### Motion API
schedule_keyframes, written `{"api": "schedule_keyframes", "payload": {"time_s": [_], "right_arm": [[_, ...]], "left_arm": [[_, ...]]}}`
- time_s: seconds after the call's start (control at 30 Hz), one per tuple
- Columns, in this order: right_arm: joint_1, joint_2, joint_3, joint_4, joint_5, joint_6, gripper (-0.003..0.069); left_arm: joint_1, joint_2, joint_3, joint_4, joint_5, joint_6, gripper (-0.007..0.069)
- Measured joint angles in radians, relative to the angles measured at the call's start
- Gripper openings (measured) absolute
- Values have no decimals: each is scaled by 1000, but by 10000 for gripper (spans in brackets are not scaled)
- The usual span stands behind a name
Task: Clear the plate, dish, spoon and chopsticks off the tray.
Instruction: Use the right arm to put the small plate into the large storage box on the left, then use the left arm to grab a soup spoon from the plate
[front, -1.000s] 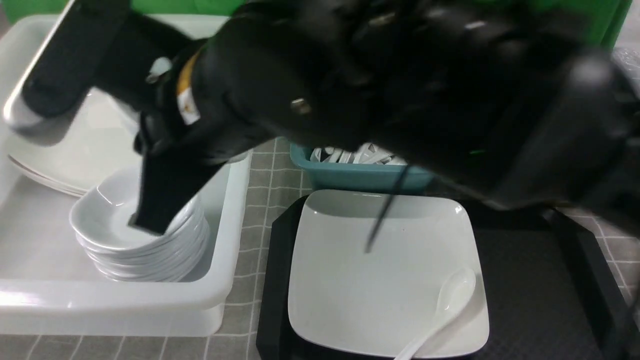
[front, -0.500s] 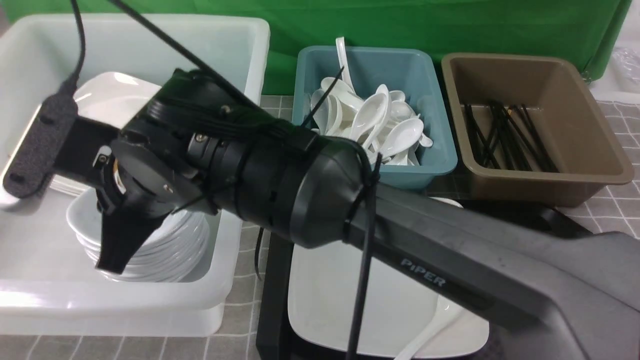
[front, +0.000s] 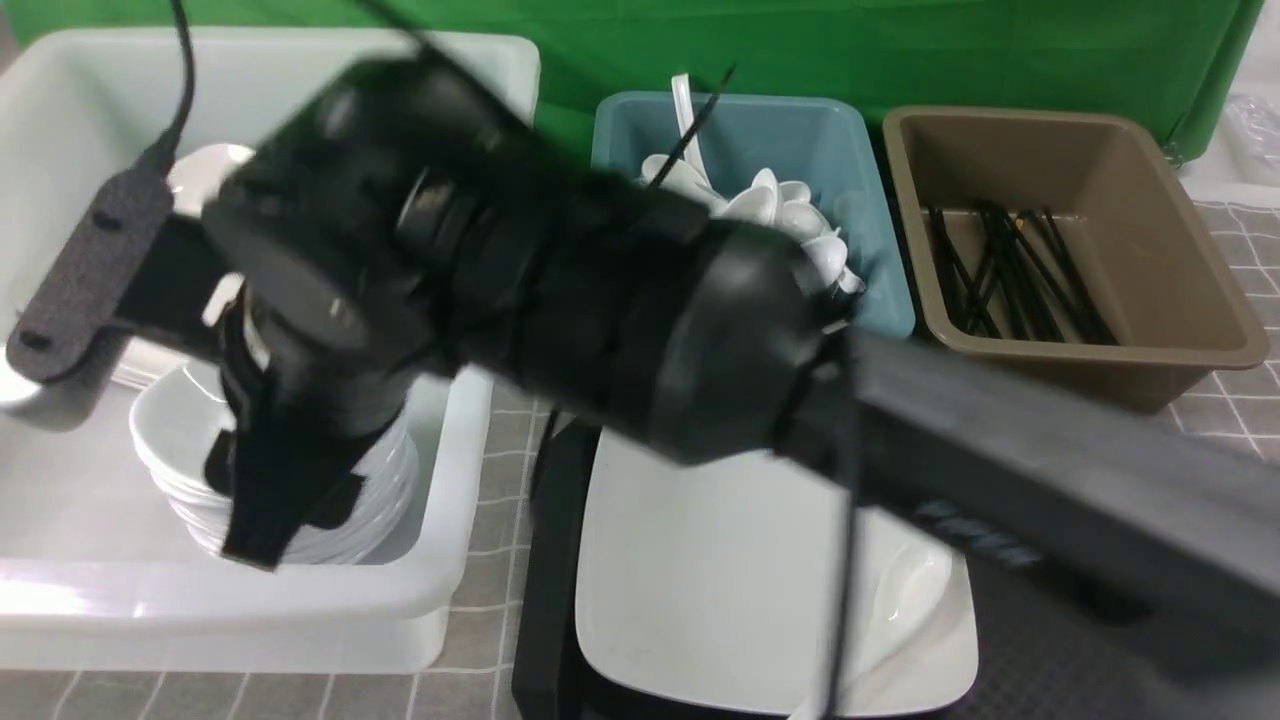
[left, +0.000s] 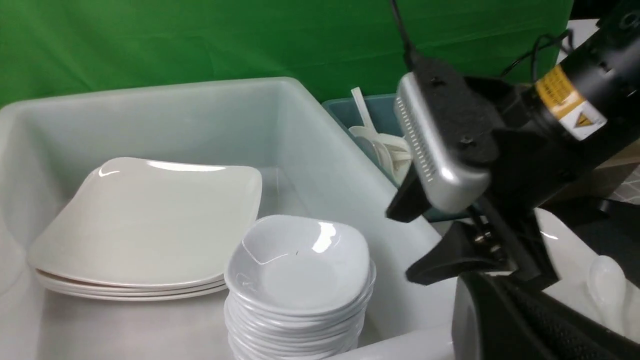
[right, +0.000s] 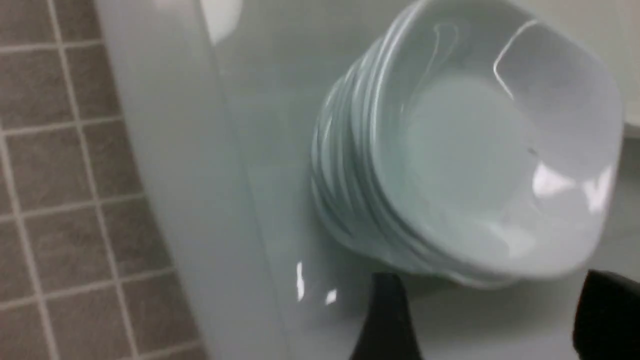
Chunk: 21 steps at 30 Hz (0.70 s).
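**Dish step under way, plate and spoon to go.** The right gripper, jaws spread and holding nothing, hung over the 6 o'clock edge of the pile of small dishes in the white tub, at 9 o'clock from the tray. A second earlier it had been nearly shut, well above the top dish. It had since opened and come down toward the pile beside the stacked large plates. The dish step was still under way.

The plate lay on the tray with the spoon at its 4 o'clock corner, both awaiting removal. The chopsticks could not be made out on the tray, which the arm largely hid. Black sticks lay in the brown tub at 2 o'clock and spoons in the teal tub at 12 o'clock. The left gripper was out of view.
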<state>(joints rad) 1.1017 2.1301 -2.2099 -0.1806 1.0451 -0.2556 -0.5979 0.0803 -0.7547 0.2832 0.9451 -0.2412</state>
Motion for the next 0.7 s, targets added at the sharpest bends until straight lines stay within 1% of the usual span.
{"api": "schedule_keyframes", "payload": {"time_s": [0.07,0.13,0.23,0.27,0.33,0.43,0.5,0.53,0.7], "right_arm": [[-5,-50,-4,-2,103,1,447],[-15,-83,-4,-5,123,21,379],[-38,-126,-7,-6,123,61,218],[-51,-148,-2,-9,124,90,141],[-79,-203,38,-17,124,135,60],[-125,-308,159,-22,124,185,32],[-158,-399,246,-27,124,213,29],[-186,-488,357,-30,124,235,29],[-282,-805,702,-54,121,319,30]], "left_arm": [[0,28,0,-39,-25,13,6],[0,73,0,-76,-49,41,6],[0,178,0,-140,-80,88,6],[0,232,-3,-167,-93,112,6],[0,324,-12,-212,-99,156,6],[0,432,-32,-270,-105,203,6],[0,486,-44,-299,-111,222,6],[0,532,-51,-321,-120,241,6],[0,776,-77,-360,-131,287,6]]}}
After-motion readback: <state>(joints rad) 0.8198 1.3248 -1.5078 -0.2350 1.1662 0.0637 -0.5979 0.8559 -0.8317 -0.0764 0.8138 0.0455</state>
